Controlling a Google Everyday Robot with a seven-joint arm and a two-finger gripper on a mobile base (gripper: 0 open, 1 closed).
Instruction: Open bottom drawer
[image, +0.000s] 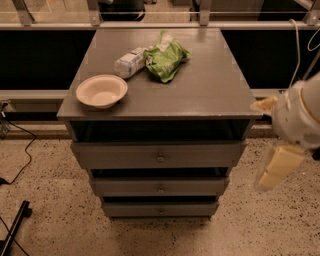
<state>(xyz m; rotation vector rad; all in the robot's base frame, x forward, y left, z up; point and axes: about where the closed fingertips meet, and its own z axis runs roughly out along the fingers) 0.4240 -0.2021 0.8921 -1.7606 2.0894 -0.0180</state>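
The grey cabinet (210, 90) has three stacked drawers. The bottom drawer (135, 209) is the lowest and narrowest grey front, with a small round knob (161, 210) at its centre. It sits about flush under the middle drawer (130, 187), with a dark gap above it. My gripper (276, 169) hangs as a cream-coloured piece under the white arm (300, 115). It is to the right of the cabinet, at the height of the top and middle drawers. It is apart from the cabinet and well above and to the right of the bottom knob.
On the cabinet top lie a white bowl (101, 91), a white packet (129, 63) and a green bag (166, 56). The top drawer (115, 156) has a larger knob. A railing (150, 24) runs behind. A cable (20, 160) and a black bar (14, 227) lie on the speckled floor at the left.
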